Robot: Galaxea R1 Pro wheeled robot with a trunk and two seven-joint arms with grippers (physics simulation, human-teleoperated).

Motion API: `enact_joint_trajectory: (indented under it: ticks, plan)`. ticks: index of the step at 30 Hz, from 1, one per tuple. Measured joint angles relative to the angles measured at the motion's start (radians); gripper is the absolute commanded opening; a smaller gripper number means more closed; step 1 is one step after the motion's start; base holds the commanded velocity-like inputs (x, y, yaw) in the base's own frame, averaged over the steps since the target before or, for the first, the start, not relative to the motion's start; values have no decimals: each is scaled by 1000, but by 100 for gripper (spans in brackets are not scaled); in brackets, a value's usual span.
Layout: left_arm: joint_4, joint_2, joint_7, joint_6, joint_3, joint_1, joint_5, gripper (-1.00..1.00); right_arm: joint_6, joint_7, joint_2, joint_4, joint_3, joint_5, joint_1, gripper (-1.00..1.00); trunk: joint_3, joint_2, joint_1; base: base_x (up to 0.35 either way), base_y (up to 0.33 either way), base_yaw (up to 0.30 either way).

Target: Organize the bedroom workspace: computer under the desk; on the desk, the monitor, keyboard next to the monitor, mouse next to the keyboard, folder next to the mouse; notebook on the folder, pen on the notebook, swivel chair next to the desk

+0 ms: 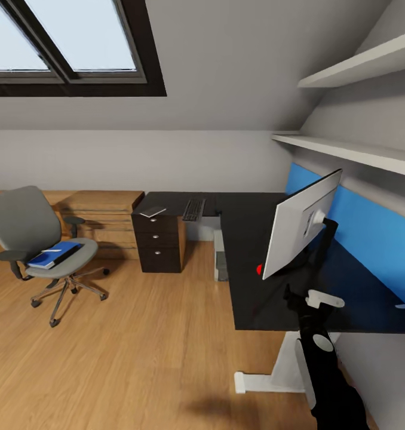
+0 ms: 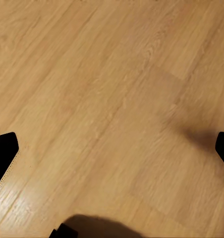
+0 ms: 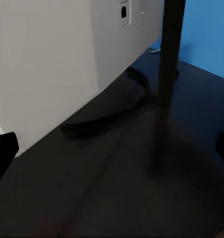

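1. Our head view shows an attic bedroom with a wood floor [image 1: 137,358], a sloped ceiling, a skylight [image 1: 71,42] at upper left and two white shelves [image 1: 352,152] on the right wall.
2. The desk [image 1: 256,298] is a glossy black L: one arm runs along the right wall before a blue panel [image 1: 370,233], the other along the far wall, ending over a dark three-drawer unit [image 1: 159,242].
3. The chair [image 1: 41,239] stands well apart from the desk, at the left, near a low oak chest [image 1: 104,221].
4. The monitor [image 1: 301,224] stands on the desk's right arm, its white back turned to us, a red dot at its lower corner.
5. A light grey tower, seemingly the computer [image 1: 219,260], sits on the floor under the desk's inner corner.
6. The folder [image 1: 53,255], blue, lies on the chair seat with something thin and whitish on top; we cannot tell what.
7. The keyboard [image 1: 193,209] lies on the far arm; a small grey flat item [image 1: 153,211] lies near it, over the drawers.
8. Our right gripper [image 3: 112,148] hovers over the desk beside the monitor's black stand [image 3: 169,54], fingers spread wide, grasping nothing.
9. Our left gripper [image 2: 112,148] hangs above bare floor, equally wide apart and holding nothing.
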Motion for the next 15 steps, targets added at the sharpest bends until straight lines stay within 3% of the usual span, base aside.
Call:
enact_joint_trajectory:
  ticks: [6, 10, 15]
  plan:
    - [1, 0, 0, 0, -1, 0, 0, 100, 4, -6, -2, 10, 45, 4, 1, 100, 0, 0, 0, 201, 88, 0]
    - [2, -1, 0, 0, -3, 0, 0, 100, 7, -21, -1, 68, 91, 7, -3, 100, 0, 0, 0, 55, 15, 0]
    - [3, -1, 0, 0, -4, 0, 1, 100, 19, -59, -1, 94, 111, 14, -37, 100, 0, 0, 0, 11, 3, 0]
